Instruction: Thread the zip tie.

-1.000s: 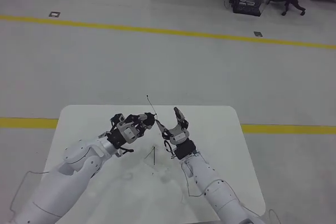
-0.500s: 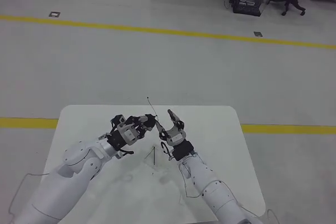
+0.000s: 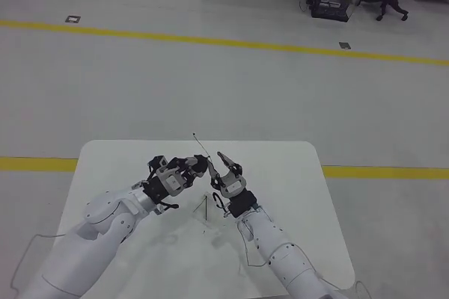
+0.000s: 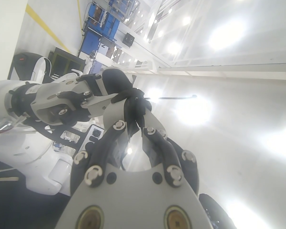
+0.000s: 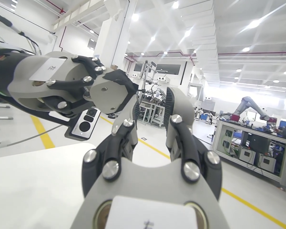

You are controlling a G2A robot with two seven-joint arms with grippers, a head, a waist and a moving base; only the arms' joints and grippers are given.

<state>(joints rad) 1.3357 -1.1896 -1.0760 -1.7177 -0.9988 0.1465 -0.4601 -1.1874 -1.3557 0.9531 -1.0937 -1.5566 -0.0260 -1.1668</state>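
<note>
1. Left gripper [image 3: 200, 162] [image 4: 136, 110]: up off the white table [image 3: 284, 164], over its middle. Fingers pressed together, tips wrapped in black tape, with a zip tie [image 3: 200, 145] pinched between them.
2. Zip tie: thin, black and nearly straight. The free length sticks out past the left gripper's tips and slants up and away toward the table's far edge. A small head or knob sits at the outer end [image 4: 193, 95]. The gripped end is hidden inside the tape.
3. Right gripper [image 3: 220, 167] [image 5: 155, 110]: just beside the left gripper, on its right. Fingers spread well apart, nothing between them. Ribbed dark pads [image 5: 171, 101] face inward.
4. From the right wrist, the left gripper [image 5: 124, 91] lies across in front, its taped tip up against the right gripper's nearer finger. Contact or a sliver of gap, hard to tell.
5. On the table below the left gripper, toward the near edge, are a few thin dark lines [image 3: 205, 205], too fine to identify.
</note>
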